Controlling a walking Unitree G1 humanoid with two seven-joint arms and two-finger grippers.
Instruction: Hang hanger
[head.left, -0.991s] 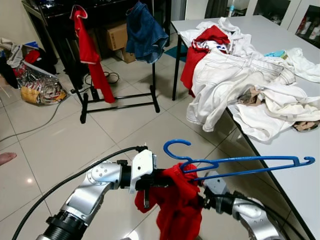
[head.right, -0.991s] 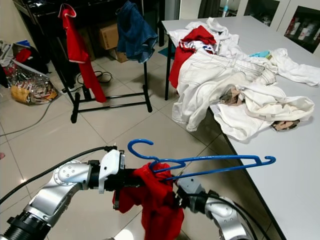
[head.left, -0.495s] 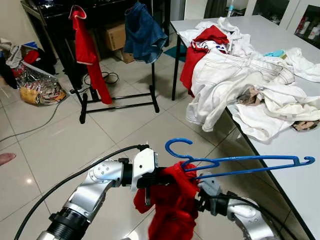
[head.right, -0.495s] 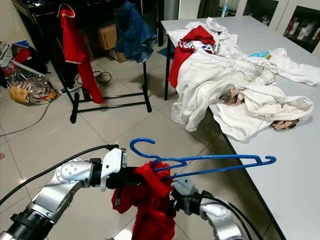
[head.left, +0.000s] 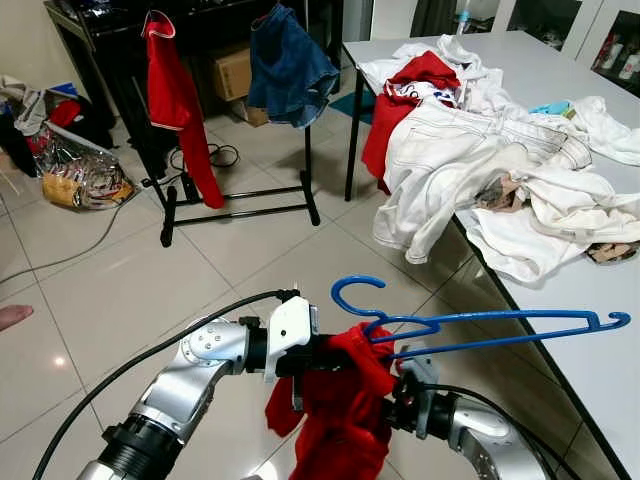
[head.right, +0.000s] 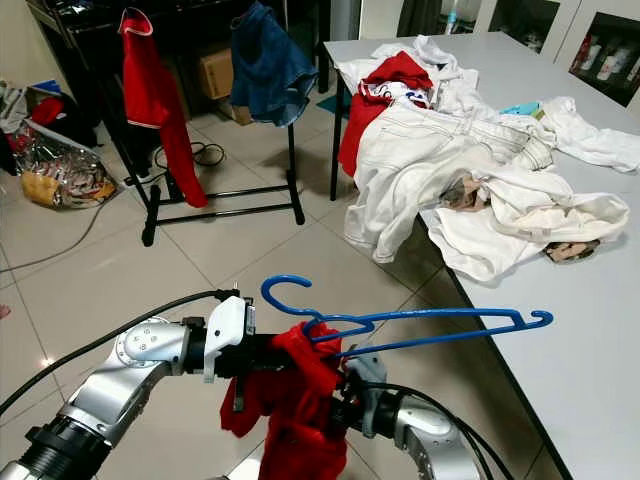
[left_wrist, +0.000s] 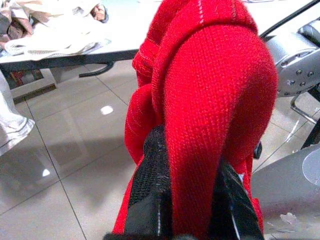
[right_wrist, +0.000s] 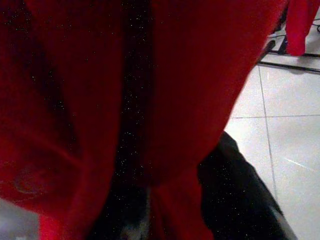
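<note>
Blue plastic hanger (head.left: 480, 325) held roughly level, hook up, apparently threaded through red knit garment (head.left: 340, 420).

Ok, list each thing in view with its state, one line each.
blue hanger: held up, one end inside the red sweater.
red sweater: bunched, gripped from both sides.
left gripper: shut on the sweater.
right gripper: buried in sweater.
clothes rack: red garment and jeans hanging.

Blue hanger (head.left: 480, 328) with red garment (head.left: 345, 410) between both grippers.
</note>
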